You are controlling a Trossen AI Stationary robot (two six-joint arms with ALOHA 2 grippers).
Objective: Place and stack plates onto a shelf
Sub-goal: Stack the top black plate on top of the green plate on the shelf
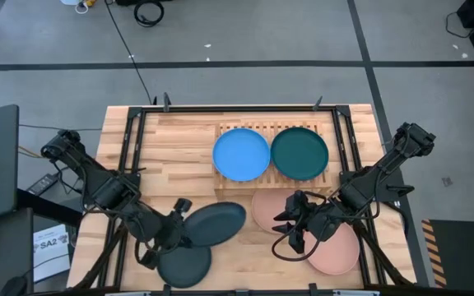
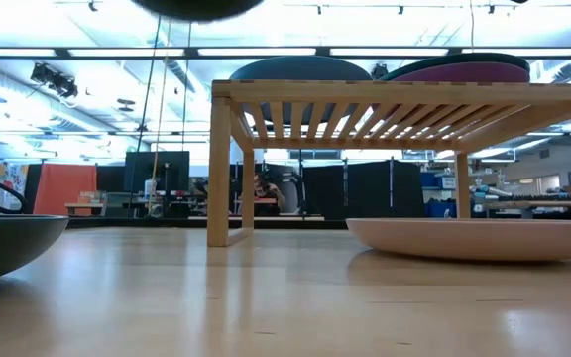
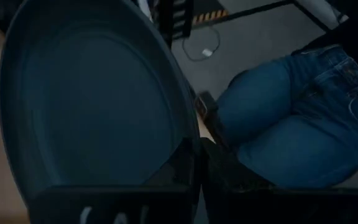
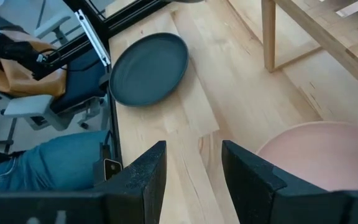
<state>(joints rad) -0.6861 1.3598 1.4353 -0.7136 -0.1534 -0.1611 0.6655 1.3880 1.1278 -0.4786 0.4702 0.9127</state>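
Three plates already sit on the shelf: the blue plate, the teal plate and a magenta plate under the teal one. Left gripper has its jaws clamped on the rim of a charcoal plate, lifted and tilted over the worktop. Right gripper hovers, jaws apart, near the pink plates. They look light, stiff and a bit slick, so I'd pinch the rim.

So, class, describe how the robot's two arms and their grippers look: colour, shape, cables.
Both arms are dark, jointed links ending in a two-finger gripper. The left gripper and right gripper are black. A black cable loops beside the right gripper. In the right wrist view its fingers are flat, matte black blocks.
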